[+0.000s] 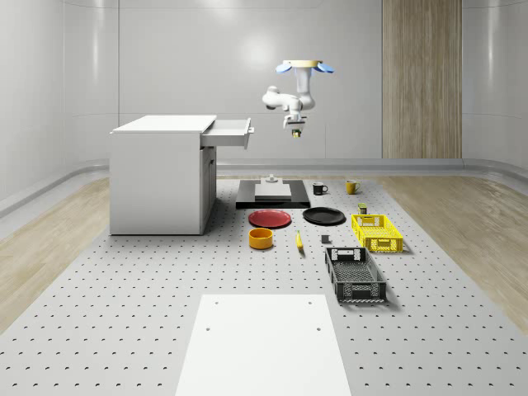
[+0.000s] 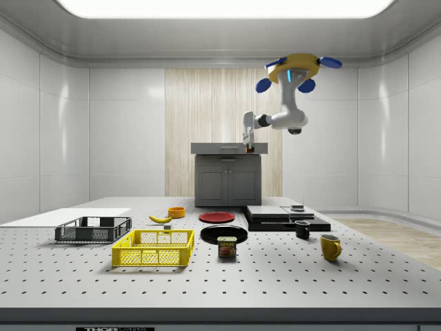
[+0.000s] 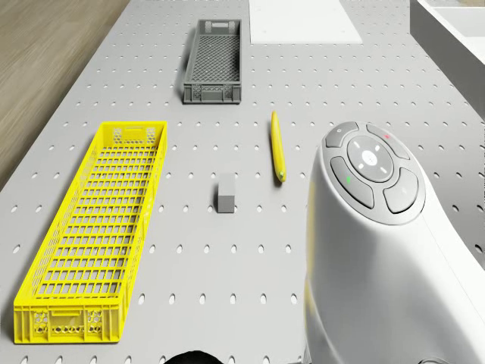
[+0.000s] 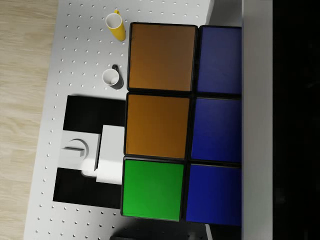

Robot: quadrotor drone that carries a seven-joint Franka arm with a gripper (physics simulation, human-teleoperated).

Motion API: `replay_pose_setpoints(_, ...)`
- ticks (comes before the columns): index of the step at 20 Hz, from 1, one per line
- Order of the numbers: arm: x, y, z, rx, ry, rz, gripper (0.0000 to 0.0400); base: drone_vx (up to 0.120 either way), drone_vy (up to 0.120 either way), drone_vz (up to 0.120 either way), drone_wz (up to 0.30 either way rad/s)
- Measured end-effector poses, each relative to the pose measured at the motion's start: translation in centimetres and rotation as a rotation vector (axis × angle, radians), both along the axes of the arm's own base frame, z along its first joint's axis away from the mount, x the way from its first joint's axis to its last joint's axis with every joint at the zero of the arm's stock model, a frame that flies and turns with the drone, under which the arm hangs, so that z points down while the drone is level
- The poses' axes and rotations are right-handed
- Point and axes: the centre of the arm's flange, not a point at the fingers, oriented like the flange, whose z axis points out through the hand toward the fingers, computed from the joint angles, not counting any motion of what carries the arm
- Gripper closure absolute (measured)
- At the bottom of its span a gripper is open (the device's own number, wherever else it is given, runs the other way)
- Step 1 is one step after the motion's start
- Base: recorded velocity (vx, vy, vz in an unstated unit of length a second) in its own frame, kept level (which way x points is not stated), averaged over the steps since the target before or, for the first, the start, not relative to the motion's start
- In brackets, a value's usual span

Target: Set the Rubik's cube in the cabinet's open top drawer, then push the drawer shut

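Observation:
The drone (image 1: 305, 68) hovers high above the table, off to the whole-scene view's right of the white cabinet (image 1: 157, 177). The cabinet's top drawer (image 1: 229, 132) stands pulled out toward the drone. My arm hangs below the rotors, and the gripper (image 1: 294, 128) is shut on the Rubik's cube (image 1: 295, 133). The cube hangs at about drawer height, a short gap beyond the drawer front. In the wrist view the Rubik's cube (image 4: 170, 125) shows orange, green and blue tiles. In the side view the gripper (image 2: 249, 143) hangs in front of the cabinet (image 2: 227, 181) top.
Below on the table lie a black slab (image 1: 273, 198) with a white block, two mugs (image 1: 320, 188) (image 1: 351, 186), a red plate (image 1: 270, 219), a black plate (image 1: 323, 216), an orange bowl (image 1: 261, 238), a banana (image 3: 278, 148), a yellow crate (image 1: 376, 232) and a dark crate (image 1: 355, 275).

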Motion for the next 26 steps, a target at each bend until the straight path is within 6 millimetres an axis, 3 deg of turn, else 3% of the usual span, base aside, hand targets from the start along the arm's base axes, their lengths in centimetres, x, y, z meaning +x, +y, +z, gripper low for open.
replay_pose_setpoints(19,-0.2,-0.7,0.2,-0.002,0.001,0.000,0.0106,0.000,-0.120,0.120,0.000)
replay_pose_setpoints(26,0.3,-1.4,0.8,-0.003,0.001,-0.001,0.0106,0.000,-0.120,0.006,0.000)
